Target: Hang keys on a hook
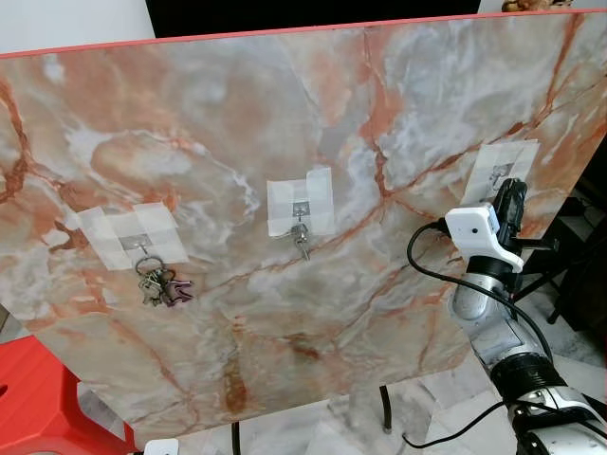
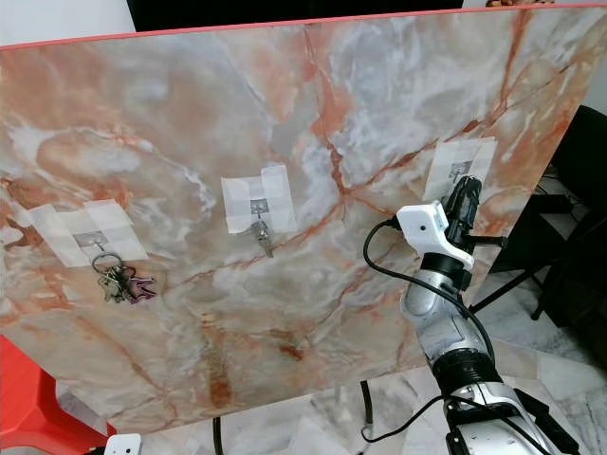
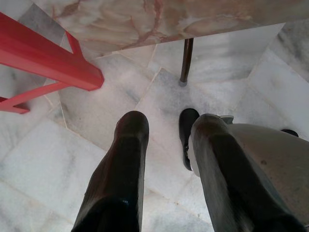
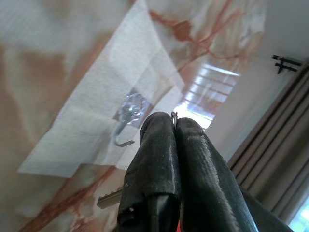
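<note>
**Key held just short of the third hook**

The right end effector (image 4: 174,123) is raised to the marble board (image 1: 285,123), its fingers clenched on a key (image 4: 110,198) whose blade pokes out beside them, with a thin sliver of metal, probably the ring, pinched at the tips. It sits just beside the rightmost hook (image 4: 126,121), which is taped to the board under a white patch (image 1: 505,171). The step in hand looks like the final approach: the key is carried to the hook but not yet on it. The next move calls for getting the ring above the upturned tip of the hook and letting it drop over before the fingers release.

The head views show what the wrist cannot: a bunch of keys (image 1: 161,284) already hanging on the left hook and a single key (image 1: 302,245) on the middle hook, so the right one is the last bare one. The right wrist view alone shows the hook's curve and how near the fingertips are.

The left end effector (image 3: 166,145) hangs idle over the tiled floor (image 3: 231,63), fingers released and apart.
</note>
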Tool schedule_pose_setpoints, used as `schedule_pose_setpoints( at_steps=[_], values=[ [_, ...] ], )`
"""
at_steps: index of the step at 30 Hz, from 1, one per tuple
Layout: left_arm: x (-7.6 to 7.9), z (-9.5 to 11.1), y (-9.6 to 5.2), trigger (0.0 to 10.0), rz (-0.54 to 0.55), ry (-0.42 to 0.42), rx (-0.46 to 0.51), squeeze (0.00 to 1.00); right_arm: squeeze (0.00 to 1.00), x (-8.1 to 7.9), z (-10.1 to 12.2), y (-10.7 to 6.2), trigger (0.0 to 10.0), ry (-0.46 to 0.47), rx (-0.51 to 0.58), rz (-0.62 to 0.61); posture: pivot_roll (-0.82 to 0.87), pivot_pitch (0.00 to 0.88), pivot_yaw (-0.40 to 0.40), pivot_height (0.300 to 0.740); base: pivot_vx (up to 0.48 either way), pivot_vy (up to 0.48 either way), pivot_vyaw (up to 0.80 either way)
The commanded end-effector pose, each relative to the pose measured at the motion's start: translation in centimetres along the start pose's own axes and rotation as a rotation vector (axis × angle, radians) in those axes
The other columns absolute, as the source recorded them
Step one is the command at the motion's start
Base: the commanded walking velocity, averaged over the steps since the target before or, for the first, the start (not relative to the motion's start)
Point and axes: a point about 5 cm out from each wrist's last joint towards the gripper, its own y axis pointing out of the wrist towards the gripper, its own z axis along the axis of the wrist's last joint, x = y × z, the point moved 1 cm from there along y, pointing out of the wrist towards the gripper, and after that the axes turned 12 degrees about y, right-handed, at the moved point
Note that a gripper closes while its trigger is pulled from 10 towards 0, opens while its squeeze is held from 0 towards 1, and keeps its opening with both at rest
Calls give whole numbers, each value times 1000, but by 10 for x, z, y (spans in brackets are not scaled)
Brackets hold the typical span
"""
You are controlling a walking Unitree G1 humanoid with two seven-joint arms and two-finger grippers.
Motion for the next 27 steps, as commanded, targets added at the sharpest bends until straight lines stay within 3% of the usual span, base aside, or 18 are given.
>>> schedule_pose_setpoints(
  at_steps=[1,16,27],
  values=[
    [0,-1,0,10000,4,4,-5,0,0,0,1,3,10000,-12,-2,18,27,0,-6,740,0,0,0],
    [0,0,0,10000,6,4,-1,0,0,-9,6,9,10000,-23,-14,82,30,0,-3,740,0,0,0],
    [1,-1,0,10000,5,6,3,0,0,-8,5,14,10000,-39,-23,71,29,0,-2,740,0,0,0]
  ],
)
